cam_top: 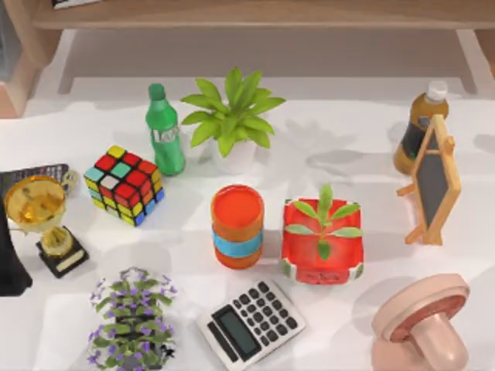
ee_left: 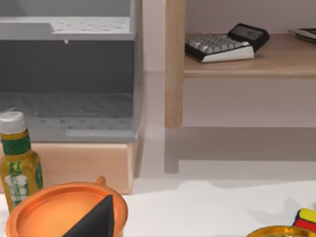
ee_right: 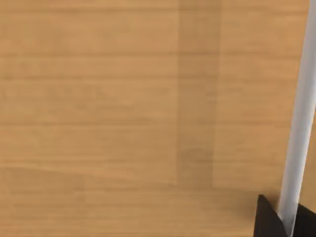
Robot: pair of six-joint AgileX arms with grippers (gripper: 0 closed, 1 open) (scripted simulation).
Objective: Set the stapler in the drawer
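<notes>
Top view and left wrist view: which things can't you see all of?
Top view: pink mushroom and purple flowers, cut off by the bottom edge.
Left wrist view: bottle, its base hidden behind the orange cup; cube, cut off by the picture's edge.

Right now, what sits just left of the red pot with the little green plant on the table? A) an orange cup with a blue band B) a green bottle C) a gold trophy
A: in the top view the orange cup stands right beside the red pot, on its left.
</notes>
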